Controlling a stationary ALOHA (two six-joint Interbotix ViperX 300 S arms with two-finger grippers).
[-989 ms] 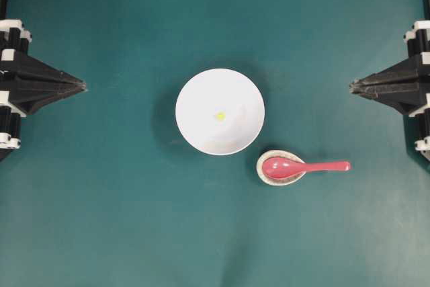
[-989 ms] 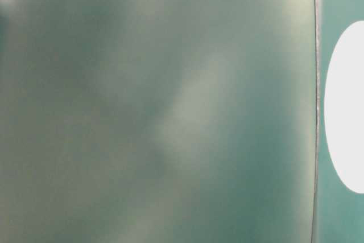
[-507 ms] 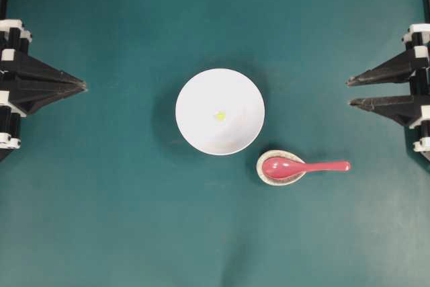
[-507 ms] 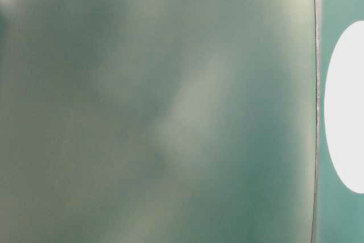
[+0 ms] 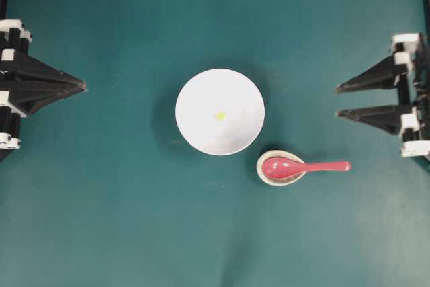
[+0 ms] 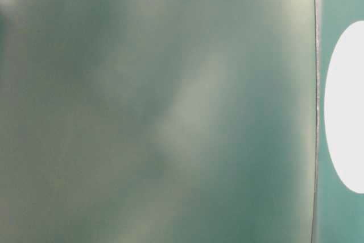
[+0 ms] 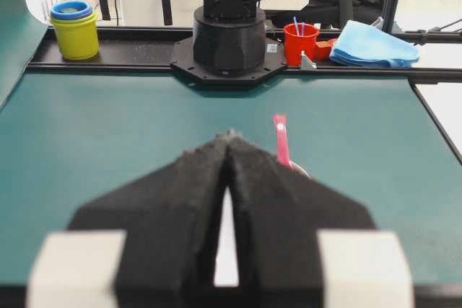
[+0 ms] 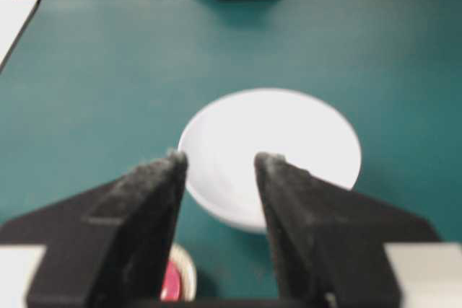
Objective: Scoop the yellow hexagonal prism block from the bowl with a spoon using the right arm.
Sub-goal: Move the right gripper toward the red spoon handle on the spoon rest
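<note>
The right arm's fingers point(image 5: 337, 101), spread and empty, sit well apart from the spoon point(image 5: 302, 167).

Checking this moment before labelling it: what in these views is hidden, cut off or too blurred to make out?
- Table-level view: a blurred grey-green surface fills it; the bowl is cut by the right edge.
- Right wrist view: the right gripper hides most of the spoon.
- Overhead view: the yellow block is too small to show its shape.

one bowl point(image 5: 201, 99), one spoon point(image 5: 306, 167), one block point(image 5: 220, 116)
</note>
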